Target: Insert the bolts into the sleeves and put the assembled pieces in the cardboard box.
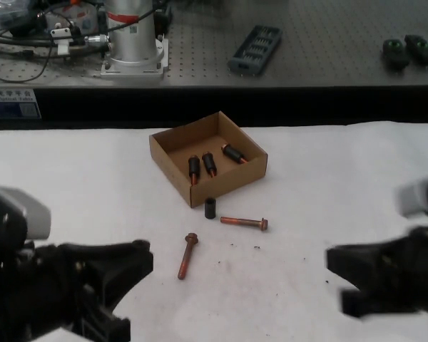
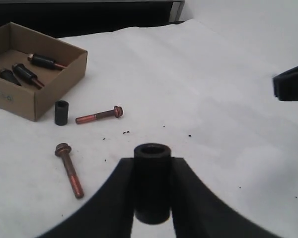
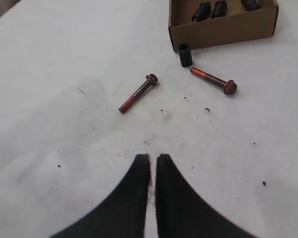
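My left gripper [image 2: 152,163] is shut on an upright black sleeve [image 2: 152,196] and sits low over the white cloth at the front left [image 1: 139,258]. My right gripper [image 3: 153,159] is shut with nothing in it, at the front right [image 1: 335,262]. Two copper bolts lie on the cloth: one [image 1: 187,256] [image 2: 69,169] [image 3: 138,92] nearer me, the other [image 1: 244,223] [image 2: 98,115] [image 3: 213,80] close to the box. A loose black sleeve [image 1: 210,208] [image 2: 61,112] [image 3: 185,54] stands upright by the corner of the cardboard box [image 1: 172,171] [image 2: 49,96] [image 3: 223,30]. Three bolt-and-sleeve pieces [image 1: 210,164] lie inside the box.
The white cloth [image 1: 328,185] covers the bench, with small dark specks near the bolts. Behind it a perforated metal table carries a metal column [image 1: 132,32], cables, a dark ribbed block [image 1: 255,48] and two dark round parts [image 1: 408,51].
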`<control>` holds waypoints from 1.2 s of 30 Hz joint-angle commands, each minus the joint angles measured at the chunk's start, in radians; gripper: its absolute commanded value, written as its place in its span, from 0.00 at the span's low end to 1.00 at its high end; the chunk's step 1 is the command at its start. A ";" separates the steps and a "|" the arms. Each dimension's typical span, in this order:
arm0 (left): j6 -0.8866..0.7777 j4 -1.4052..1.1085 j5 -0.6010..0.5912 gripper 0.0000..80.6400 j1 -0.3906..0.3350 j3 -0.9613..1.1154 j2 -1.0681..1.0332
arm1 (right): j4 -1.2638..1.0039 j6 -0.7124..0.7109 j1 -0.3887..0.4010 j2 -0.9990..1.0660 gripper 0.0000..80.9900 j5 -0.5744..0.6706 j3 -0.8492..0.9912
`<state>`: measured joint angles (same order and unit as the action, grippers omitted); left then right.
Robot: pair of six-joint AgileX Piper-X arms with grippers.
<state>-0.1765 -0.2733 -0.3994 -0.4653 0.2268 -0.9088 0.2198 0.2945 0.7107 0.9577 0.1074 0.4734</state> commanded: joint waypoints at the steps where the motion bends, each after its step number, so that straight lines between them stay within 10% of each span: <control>1: -0.011 -0.086 0.012 0.00 -0.001 -0.024 0.009 | 0.008 0.049 0.002 0.138 0.07 0.040 0.096; 8: 0.004 -0.099 0.015 0.00 -0.001 -0.031 0.026 | -0.054 0.118 0.002 0.439 0.01 0.116 0.278; 15: 0.050 0.018 0.104 0.00 -0.001 -0.031 0.155 | -0.046 0.248 -0.002 0.638 0.37 0.161 0.434; 27: 0.062 0.190 0.424 0.00 -0.001 -0.082 0.495 | 0.109 0.342 -0.006 0.887 0.31 0.201 0.689; 36: 0.109 0.273 0.449 0.00 -0.001 -0.082 0.635 | 0.335 0.385 -0.007 1.047 0.33 0.179 0.854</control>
<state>-0.1013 -0.0296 0.0338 -0.4653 0.1406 -0.3249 0.5171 0.6664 0.7080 1.9874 0.2803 1.2929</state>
